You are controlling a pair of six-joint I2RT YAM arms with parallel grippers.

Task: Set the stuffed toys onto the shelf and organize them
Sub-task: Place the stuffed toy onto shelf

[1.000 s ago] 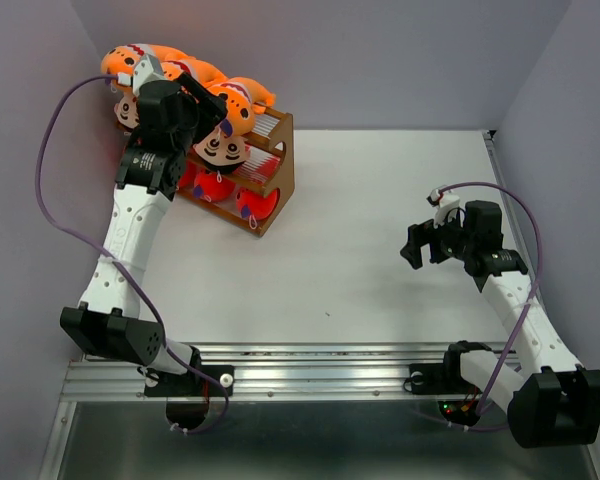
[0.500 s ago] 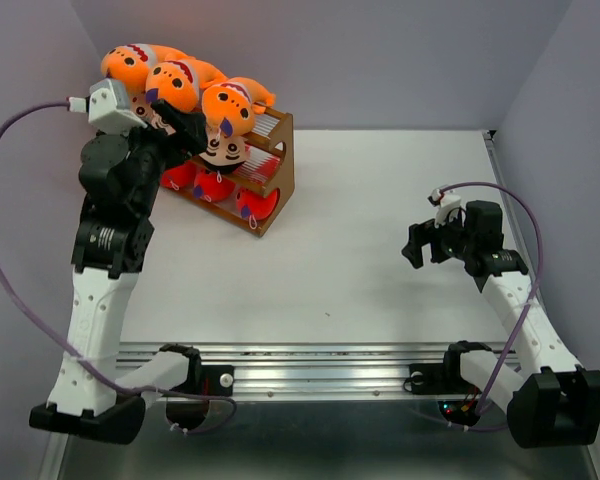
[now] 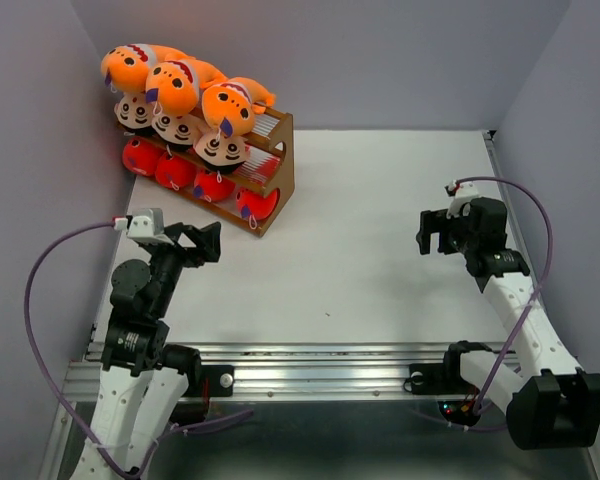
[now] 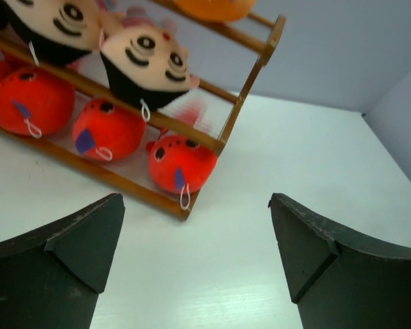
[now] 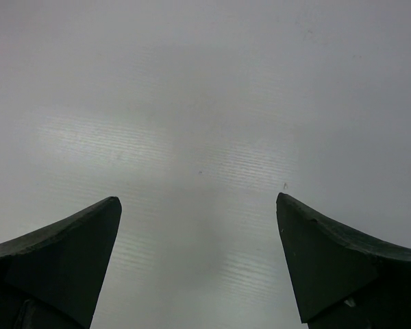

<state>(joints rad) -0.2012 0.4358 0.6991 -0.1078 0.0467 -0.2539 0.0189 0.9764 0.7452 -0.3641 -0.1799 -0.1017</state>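
Pale walls [image 3: 400, 60] close in our white surface [image 3: 380, 260] on the left, the far side and the right, and a metal rail [image 3: 320, 362] runs along its near edge. The shelf [image 3: 284, 165] stands at an angle in the far left corner, its left end close to the left wall. All the toys we see sit on it. Three orange sharks [image 3: 175, 82] fill the top tier, three boys [image 3: 177, 128] the middle, and four red sharks [image 3: 173, 170] the bottom. In the left wrist view the last red shark lies just inside the shelf's end panel.

Our left claw [image 3: 202, 243] hangs over the near left part of the surface, well apart from the shelf's front and facing it. Its fingers [image 4: 68, 240] are spread wide with nothing between them. Our right claw [image 3: 435, 232] hangs near the right edge, not far from the right wall. It too is spread wide and holds nothing, with only plain surface under it in its wrist view. A broad stretch of white lies between the shelf's end panel and the right claw, and another between the two claws.
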